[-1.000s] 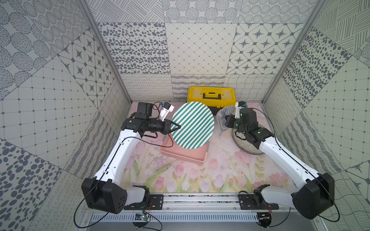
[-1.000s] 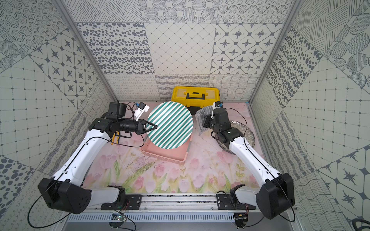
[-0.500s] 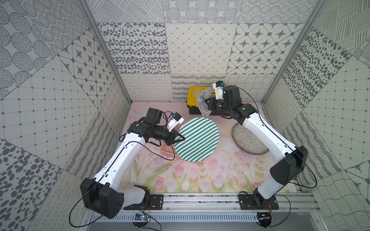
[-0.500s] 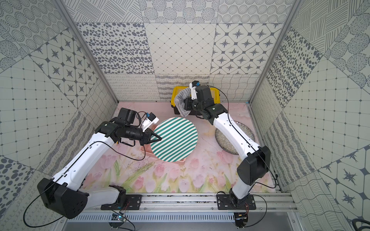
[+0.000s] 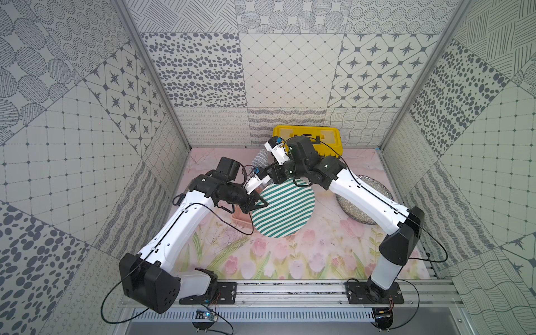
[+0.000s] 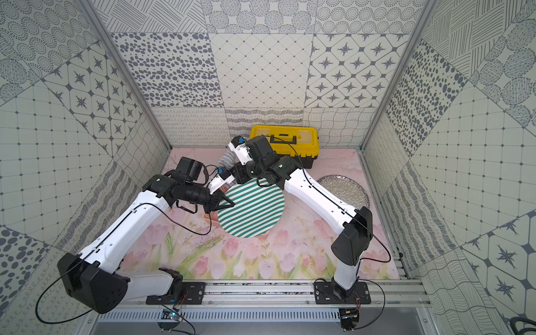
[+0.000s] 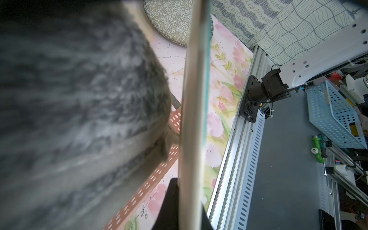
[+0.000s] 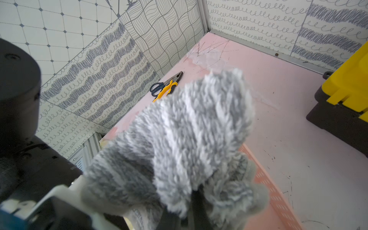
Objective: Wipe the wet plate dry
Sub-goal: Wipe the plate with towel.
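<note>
Green-striped plate (image 5: 282, 207): held off the table (image 5: 290, 261), tilted, with its striped face towards the top cameras, above a pink tray (image 5: 240, 219).
Left end effector (image 5: 261, 204): clamped on the plate's rim at the edge nearest the left arm. I see nothing else supporting the plate.
Right end effector (image 5: 271, 175): closed on a grey fluffy cloth (image 5: 259, 160), which sits at the plate's far rim, just beside the left wrist.
Step, my reading: wiping at the rim or the back face. The cloth covers almost none of the striped face.
Risk 1: a wet plate is pinched at one edge only. A firm push from the cloth could pivot it or slide it out, dropping it on the tray.
Risk 2: the two wrists are very close. A wide stroke could knock them together or snag the cloth on the left wrist.
Risk 3: the cloth is bunched in a wad, so little of it may meet the surface and wet patches could be missed.
Left wrist view only: the plate (image 7: 194, 119) shows edge-on, with the cloth (image 7: 79, 119) on its plain side. A cloth corner reaches the rim, but I cannot tell whether it presses.
Right wrist view only: pliers (image 8: 171, 81) and scissors (image 8: 157, 87) lie by the wall. I cannot find them in the top views.
Top views: these show the striped face and both arms whole, which neither wrist view does. They also show the yellow toolbox (image 6: 285, 139) at the back wall and a speckled dish (image 6: 345, 188) on the table, apart from the plate.
</note>
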{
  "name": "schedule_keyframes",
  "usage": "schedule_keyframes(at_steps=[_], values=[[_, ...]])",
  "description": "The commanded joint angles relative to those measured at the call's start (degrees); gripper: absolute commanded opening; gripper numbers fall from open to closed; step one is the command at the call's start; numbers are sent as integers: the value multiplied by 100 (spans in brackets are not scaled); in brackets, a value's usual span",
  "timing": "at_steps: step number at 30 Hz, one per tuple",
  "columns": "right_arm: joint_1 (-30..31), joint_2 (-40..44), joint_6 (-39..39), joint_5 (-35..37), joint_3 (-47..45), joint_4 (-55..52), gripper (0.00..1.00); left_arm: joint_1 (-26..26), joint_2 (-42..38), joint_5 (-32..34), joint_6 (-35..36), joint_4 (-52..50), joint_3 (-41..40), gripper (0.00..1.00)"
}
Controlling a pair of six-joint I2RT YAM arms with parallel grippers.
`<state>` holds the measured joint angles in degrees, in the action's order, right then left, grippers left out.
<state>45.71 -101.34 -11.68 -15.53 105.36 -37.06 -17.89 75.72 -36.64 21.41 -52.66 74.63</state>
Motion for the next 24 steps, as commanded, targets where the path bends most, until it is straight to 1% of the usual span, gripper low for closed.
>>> schedule_keyframes(at_steps=[1, 6, 12, 18, 24], values=[[27, 317, 280, -23, -223, -313, 0, -22, 17, 54, 110, 476, 149, 0], [-33, 579, 488, 20, -396, -446, 0, -21, 62, 139, 94, 466, 218, 0], [-212, 808, 654, -170, -633, -517, 0, -21, 129, 83, 68, 392, 366, 0], [-481, 924, 630, -231, -942, -506, 0, -17, 95, -86, 18, 395, 442, 0], [-705, 1153, 528, -164, -1482, -377, 0, -23, 94, -141, -10, 387, 506, 0]])
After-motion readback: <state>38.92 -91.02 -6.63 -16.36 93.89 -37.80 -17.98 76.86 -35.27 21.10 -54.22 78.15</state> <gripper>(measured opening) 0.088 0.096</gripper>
